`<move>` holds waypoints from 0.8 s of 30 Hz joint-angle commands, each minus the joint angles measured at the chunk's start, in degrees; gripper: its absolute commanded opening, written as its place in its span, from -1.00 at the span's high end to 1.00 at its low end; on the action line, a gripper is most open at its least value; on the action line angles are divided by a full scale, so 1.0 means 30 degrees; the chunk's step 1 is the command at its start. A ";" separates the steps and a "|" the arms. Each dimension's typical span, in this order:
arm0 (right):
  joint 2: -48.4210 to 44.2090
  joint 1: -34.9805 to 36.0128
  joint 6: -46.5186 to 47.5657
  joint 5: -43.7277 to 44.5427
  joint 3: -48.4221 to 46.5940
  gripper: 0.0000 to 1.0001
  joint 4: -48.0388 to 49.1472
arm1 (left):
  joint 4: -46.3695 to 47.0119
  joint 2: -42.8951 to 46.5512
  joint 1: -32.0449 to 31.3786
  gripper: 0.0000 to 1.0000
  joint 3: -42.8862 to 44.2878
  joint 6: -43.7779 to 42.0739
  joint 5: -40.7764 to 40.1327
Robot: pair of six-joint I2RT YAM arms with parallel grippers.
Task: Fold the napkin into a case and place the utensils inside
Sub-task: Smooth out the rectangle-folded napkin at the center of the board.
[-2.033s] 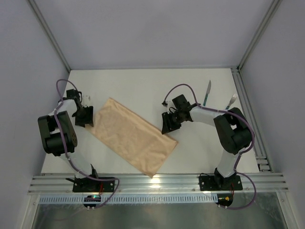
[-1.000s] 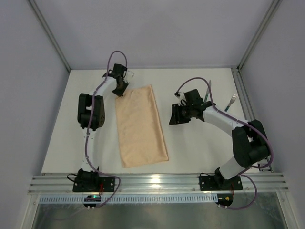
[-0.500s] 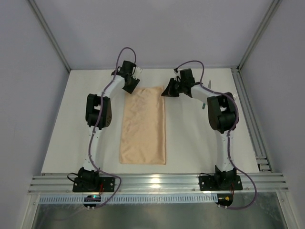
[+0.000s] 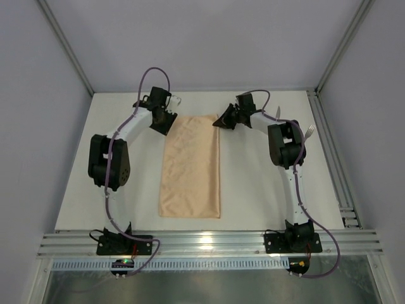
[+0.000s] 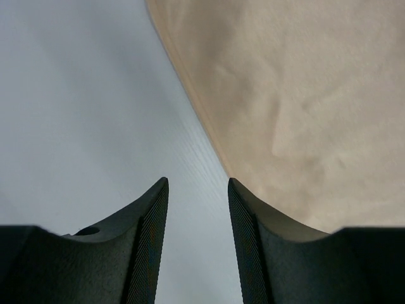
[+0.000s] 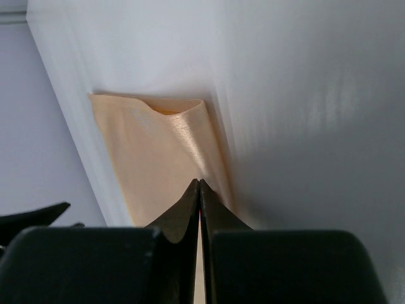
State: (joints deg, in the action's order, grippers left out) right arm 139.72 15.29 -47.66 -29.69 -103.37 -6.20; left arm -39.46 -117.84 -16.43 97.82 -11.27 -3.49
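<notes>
The white worktop (image 4: 253, 190) fills the top view inside a metal frame. Both arms stretch from their bases at 6 o'clock toward the 12 o'clock edge. The left arm (image 4: 111, 161) bends out toward 9 o'clock and then leans back in. The right arm (image 4: 288, 142) runs almost straight up before turning in toward the middle.

Between them lies the napkin (image 4: 190, 166), folded into a long peach-orange strip. Its long sides run from 12 to 6 o'clock, and it lies flat near the middle of the worktop.

The left pincer (image 4: 166, 123) sits at the strip's 11 o'clock corner. In its wrist view the left pincer (image 5: 197, 190) stands moderately wide and holds nothing. Bare worktop shows through the gap, and the cloth's edge runs just beside the right-hand finger (image 5: 253, 240).

The right pincer (image 4: 221, 120) is at the strip's 1 o'clock corner. From its wrist the right pincer (image 6: 199, 185) is pressed fully together, with no gap between the tips. The napkin (image 6: 158, 145) rises in a ridge that runs up to those tips, so the corner looks pinched between them.

Out toward 2 o'clock from the napkin, the right arm largely covers the utensils. Only the silver blade of the knife (image 4: 276, 113) and the tines of the fork (image 4: 309, 131) show, each just beside the arm and well apart from the cloth.
</notes>
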 commanded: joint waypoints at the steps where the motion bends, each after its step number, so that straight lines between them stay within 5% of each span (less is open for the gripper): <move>1: 0.0039 -0.0350 -0.2072 0.0171 -0.0262 0.92 0.0687 | -0.0260 0.2478 -0.0032 0.11 -0.1896 0.0038 0.3492; 7: -0.0839 -0.0292 -0.0557 -0.0591 -0.0637 0.92 0.0750 | -0.2488 0.8620 -0.1611 0.08 -0.6261 -0.3532 0.6868; 12: -0.3559 0.0000 0.2200 -0.1089 0.1046 0.92 -0.0571 | -0.2580 1.2118 -0.4072 -0.03 -1.1214 -0.5502 0.5882; 19: -0.7491 0.1023 0.2322 -0.1471 0.9104 0.93 0.2943 | -0.0736 1.1420 -0.4779 0.02 -1.4352 -0.4301 0.4240; 24: -0.6556 0.1584 0.1682 -0.1323 1.0490 0.93 0.3382 | 0.0498 1.1127 -0.4779 0.03 -1.5292 -0.4301 0.4062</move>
State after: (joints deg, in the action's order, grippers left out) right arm 117.99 19.59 -41.95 -33.21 -74.67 1.28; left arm -42.57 -84.71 -30.96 51.83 -24.43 9.54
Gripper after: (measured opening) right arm 0.038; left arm 0.488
